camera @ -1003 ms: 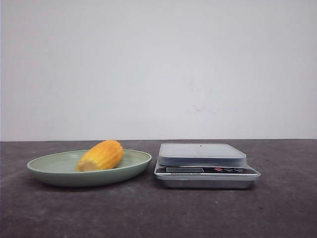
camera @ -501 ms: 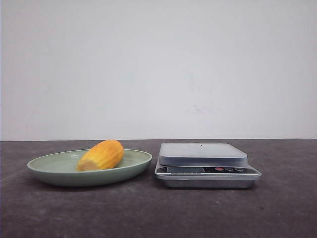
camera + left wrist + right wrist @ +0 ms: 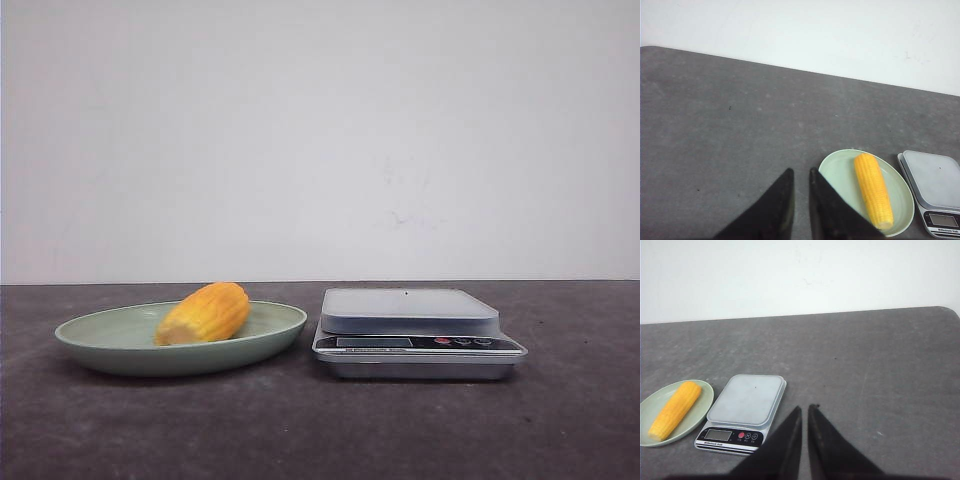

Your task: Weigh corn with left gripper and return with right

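The yellow-orange corn (image 3: 205, 313) lies on its side in a pale green plate (image 3: 100, 345) on the left of the dark table. A silver kitchen scale (image 3: 410, 310) stands just right of the plate with nothing on its platform. Neither gripper shows in the front view. In the left wrist view my left gripper (image 3: 801, 171) hangs above the table beside the plate (image 3: 837, 170) and corn (image 3: 873, 190), its jaws close together and empty. In the right wrist view my right gripper (image 3: 805, 407) is shut and empty, above the table just right of the scale (image 3: 747, 399); the corn (image 3: 674, 410) shows there too.
A white wall backs the dark grey table (image 3: 320, 430). The scale's display and buttons (image 3: 460, 342) face the front. The table's rounded far corners show in both wrist views.
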`<state>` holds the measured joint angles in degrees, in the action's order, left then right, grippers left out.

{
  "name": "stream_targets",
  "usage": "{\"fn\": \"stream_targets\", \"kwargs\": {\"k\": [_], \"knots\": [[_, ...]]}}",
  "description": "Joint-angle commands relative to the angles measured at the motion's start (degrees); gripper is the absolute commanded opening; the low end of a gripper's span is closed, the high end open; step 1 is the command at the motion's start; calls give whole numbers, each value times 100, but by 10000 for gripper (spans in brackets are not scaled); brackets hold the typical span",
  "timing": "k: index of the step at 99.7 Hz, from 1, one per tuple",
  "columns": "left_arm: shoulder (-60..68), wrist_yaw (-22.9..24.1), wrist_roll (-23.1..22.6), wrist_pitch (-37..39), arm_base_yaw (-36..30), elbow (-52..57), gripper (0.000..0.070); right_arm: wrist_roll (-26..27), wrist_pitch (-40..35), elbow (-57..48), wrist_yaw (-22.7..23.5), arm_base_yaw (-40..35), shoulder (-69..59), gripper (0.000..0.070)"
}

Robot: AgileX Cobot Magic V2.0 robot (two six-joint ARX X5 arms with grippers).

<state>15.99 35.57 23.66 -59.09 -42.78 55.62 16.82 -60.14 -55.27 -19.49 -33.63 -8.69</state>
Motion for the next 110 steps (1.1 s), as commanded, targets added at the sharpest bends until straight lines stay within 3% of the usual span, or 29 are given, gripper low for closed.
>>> {"fn": "stream_targets", "kwargs": {"k": [1, 39, 62, 70, 91, 110], "knots": [[-11, -22, -26, 37, -42, 57, 16, 72, 72, -81, -4, -31, -2, 15], [-22, -15, -26, 37, 13, 57, 16, 72, 74, -81, -2, -31, -2, 15], [-160, -28, -245, 459, 1283, -275, 16, 72, 76, -81, -2, -31, -4, 15], [-387, -326, -448, 1014, 1834, -699, 16, 72, 76, -81, -2, -31, -2, 15], [-1255, -1655, -1097, 2780, 3040, -2267, 16, 72, 79, -81, -2, -31, -2, 15], [-1578, -2361, -1272, 3818, 3665, -3532, 16, 72, 87, -81, -2, -31, -2, 15]]}}
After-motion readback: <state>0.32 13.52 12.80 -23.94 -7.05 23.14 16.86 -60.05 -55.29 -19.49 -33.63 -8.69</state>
